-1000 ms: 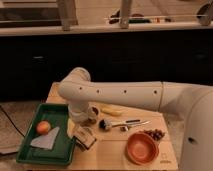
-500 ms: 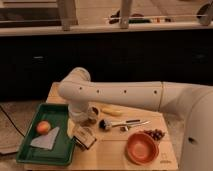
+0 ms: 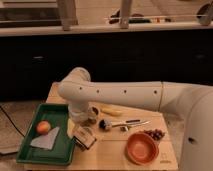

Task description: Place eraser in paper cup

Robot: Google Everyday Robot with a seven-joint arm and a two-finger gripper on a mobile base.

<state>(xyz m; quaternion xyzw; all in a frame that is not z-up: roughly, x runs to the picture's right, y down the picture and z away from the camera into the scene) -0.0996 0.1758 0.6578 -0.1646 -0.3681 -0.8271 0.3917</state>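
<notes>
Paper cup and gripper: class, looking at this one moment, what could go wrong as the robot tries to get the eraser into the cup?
1. The paper cup sits tucked against the arm, partly hidden; a swing could tip it.
2. The gripper hangs high beside the green tray, so it may bump the tray's rim on its way down.
3. The banana and brush crowd the cup and could get nudged.

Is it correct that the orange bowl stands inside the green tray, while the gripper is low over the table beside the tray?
Not quite. The camera view shows the orange bowl on the wooden table, right of the green tray, not inside it. The gripper is not low either; it is raised well above the table.
</notes>
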